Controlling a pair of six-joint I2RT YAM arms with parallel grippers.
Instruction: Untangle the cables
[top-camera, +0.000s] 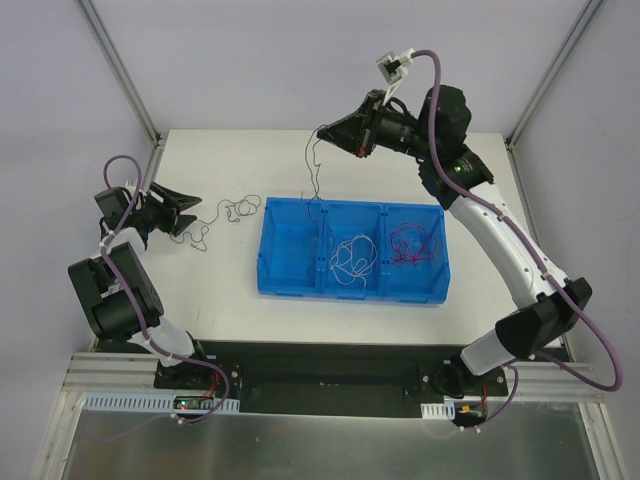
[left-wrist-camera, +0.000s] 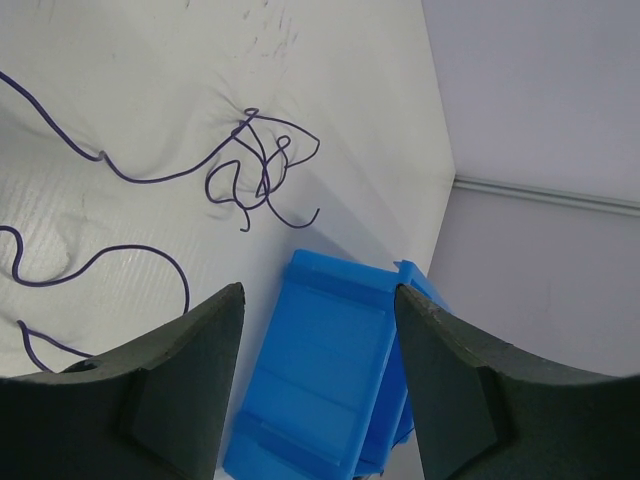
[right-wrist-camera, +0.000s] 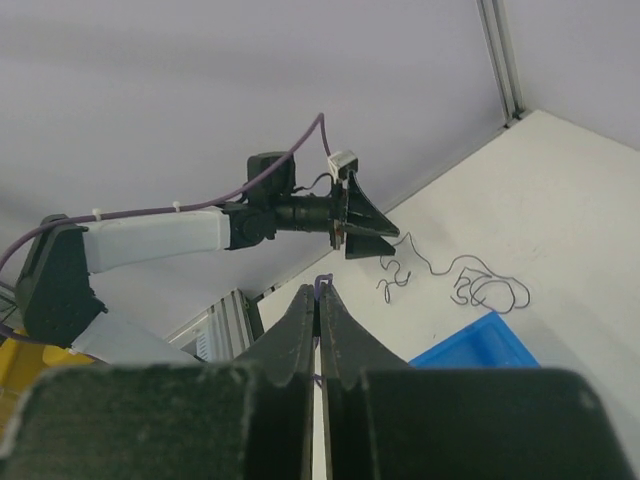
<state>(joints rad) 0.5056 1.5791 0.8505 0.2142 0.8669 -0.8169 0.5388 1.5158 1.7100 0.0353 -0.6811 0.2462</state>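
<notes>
My right gripper (top-camera: 325, 131) is raised above the far left of the blue bin (top-camera: 290, 287) and is shut on a thin dark purple cable (top-camera: 313, 178) that hangs down into the bin's left compartment. In the right wrist view the jaws (right-wrist-camera: 321, 292) are closed, with a loop of the cable (right-wrist-camera: 322, 280) at the tips. A second dark purple cable (top-camera: 230, 211) lies curled on the table left of the bin. My left gripper (top-camera: 192, 213) is open and empty beside it. A white cable (top-camera: 352, 262) lies in the middle compartment and a red one (top-camera: 412, 245) in the right.
The left wrist view shows the loose cable (left-wrist-camera: 262, 172) on the white table and the bin (left-wrist-camera: 330, 385) between the open fingers (left-wrist-camera: 200, 330). The table has metal frame posts at its far corners (top-camera: 150, 130).
</notes>
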